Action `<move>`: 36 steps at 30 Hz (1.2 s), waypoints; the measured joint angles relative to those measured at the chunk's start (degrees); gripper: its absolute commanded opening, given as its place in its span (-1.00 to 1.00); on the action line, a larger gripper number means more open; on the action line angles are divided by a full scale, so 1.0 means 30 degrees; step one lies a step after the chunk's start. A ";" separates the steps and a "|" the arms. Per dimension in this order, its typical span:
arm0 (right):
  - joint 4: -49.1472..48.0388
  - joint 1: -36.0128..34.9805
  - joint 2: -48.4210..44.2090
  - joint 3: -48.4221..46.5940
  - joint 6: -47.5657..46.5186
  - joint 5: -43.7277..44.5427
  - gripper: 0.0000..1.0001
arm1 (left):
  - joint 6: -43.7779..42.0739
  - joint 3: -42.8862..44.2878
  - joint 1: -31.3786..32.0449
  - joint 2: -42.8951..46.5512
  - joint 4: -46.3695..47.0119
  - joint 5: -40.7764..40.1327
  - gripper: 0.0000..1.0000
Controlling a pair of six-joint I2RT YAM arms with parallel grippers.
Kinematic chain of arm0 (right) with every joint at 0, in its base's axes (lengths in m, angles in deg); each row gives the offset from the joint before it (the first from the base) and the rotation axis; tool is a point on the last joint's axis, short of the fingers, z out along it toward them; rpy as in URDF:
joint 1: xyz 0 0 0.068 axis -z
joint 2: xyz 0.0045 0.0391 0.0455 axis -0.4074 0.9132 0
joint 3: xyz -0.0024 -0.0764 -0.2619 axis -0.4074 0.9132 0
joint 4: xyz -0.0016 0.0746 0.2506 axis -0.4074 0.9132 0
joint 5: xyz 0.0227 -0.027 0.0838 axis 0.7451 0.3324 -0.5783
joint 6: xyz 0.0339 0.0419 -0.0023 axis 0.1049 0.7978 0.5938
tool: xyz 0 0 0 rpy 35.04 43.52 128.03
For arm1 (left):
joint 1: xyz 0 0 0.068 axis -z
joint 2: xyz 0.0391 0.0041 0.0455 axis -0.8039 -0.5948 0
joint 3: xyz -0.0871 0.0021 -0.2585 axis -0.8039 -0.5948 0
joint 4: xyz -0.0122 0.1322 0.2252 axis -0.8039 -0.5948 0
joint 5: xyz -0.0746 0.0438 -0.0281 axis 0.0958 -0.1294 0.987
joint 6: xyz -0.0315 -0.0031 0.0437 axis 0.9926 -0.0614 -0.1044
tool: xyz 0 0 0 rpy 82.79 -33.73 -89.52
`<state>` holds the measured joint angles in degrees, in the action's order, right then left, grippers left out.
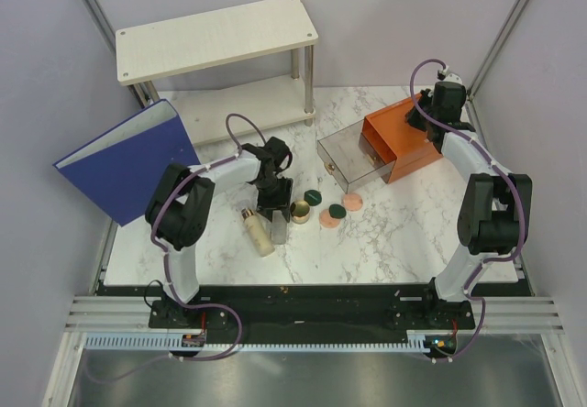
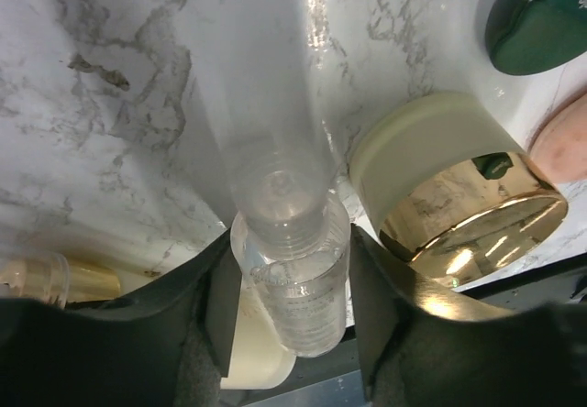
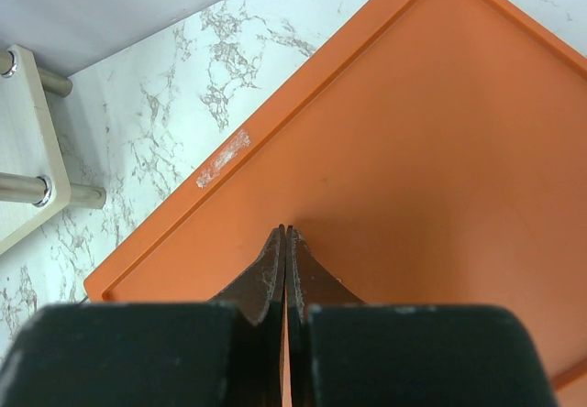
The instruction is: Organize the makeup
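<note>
1. Two fingers (image 2: 197, 334) of the left gripper (image 2: 292, 265) press on either side of the clear bottle (image 2: 292, 302), so it looks clamped. I cannot tell whether the bottle rests on the marble table (image 2: 101, 114) or hangs just off it.
2. Its long axis runs crosswise through the fingers, see-through end back toward the wrist camera, the other end toward the table's front edge.
3. Just beside the right-hand finger sits the gold jar (image 2: 459, 196). A green disc (image 2: 541, 22) and a pink disc (image 2: 564, 141) lie beyond it. A sideways swing would likely knock the jar.
4. On the other side of the gripper, the top view shows the beige bottle (image 1: 258, 233) lying on its side.
5. Farther off, to the right and away from the arm bases, a drawer (image 1: 344, 161) stands pulled out of the orange box (image 1: 404, 137). The carry would probably go that way. The left arm is folded, with its wrist pointing downward.
6. The right gripper (image 3: 285, 237) is pinched together on nothing, over the box top. It is nearer the box, while the left arm is nearer the makeup.
</note>
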<state>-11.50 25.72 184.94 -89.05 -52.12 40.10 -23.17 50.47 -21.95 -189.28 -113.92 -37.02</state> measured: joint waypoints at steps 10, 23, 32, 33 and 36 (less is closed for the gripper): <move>-0.0182 0.0000 0.0095 -0.0007 0.0007 -0.0080 -1.00 | -0.0007 0.0146 0.0029 -0.0102 0.0007 0.0015 -0.97; -0.0240 0.0000 0.0124 -0.0015 0.0000 -0.0153 -1.00 | -0.0007 0.0801 0.0029 0.2069 -0.0095 -0.0226 -0.97; -0.0393 0.0000 0.0219 -0.0051 0.0000 -0.0248 -1.00 | -0.0015 0.8196 0.0029 0.1872 -0.0350 0.1421 -0.96; -0.0393 0.0000 0.0233 -0.0066 0.0000 -0.0262 -1.00 | -0.0015 0.9377 0.0029 0.1406 -0.0255 0.1821 -0.97; -0.0408 0.0000 0.0291 -0.0109 -0.0022 -0.0306 -1.00 | 0.0000 1.2866 0.0029 -0.0444 -0.0015 0.3009 -0.96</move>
<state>-12.73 25.72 185.82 -89.38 -52.19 39.18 -23.17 89.07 -21.87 -190.62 -113.96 -27.99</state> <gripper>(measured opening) 0.007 0.517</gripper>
